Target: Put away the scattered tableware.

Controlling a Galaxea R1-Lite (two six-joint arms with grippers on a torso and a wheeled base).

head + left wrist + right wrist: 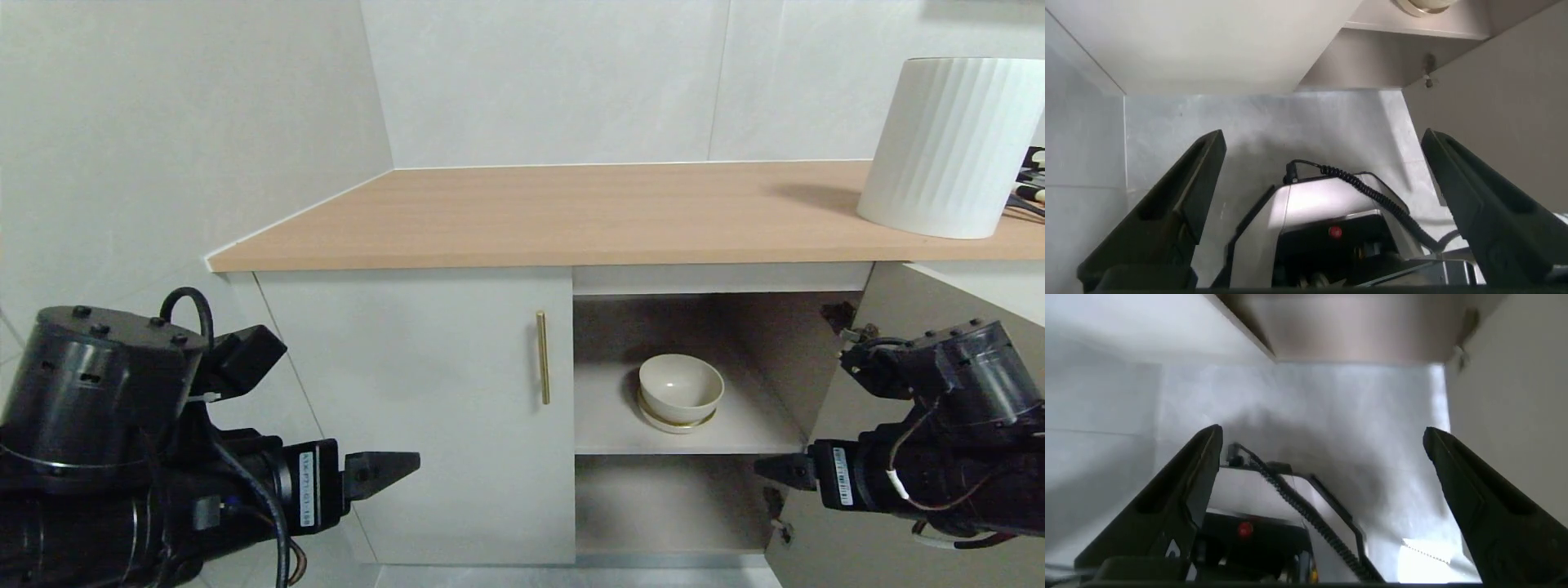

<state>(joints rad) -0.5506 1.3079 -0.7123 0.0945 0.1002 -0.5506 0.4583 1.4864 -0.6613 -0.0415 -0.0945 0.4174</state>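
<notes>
The room was a tiled kitchen corner with a low white cabinet under a wooden countertop. Nearest to me, both my arms hung low in front of the cabinet. My left gripper stood before the shut left door, its fingers spread wide and holding nothing. My right gripper was at the right edge of the open compartment, its fingers also released and empty, beside the open door.

Farther in, on the middle shelf, the cream bowl sat upright on a gold-rimmed plate. It lay ahead of and above my fingertips, nearer to my right gripper. It is round, so it has no long axis. I judged that the tableware was already stored and that the open door, near my right arm, remained. Farthest, a white ribbed container stood on the countertop.
</notes>
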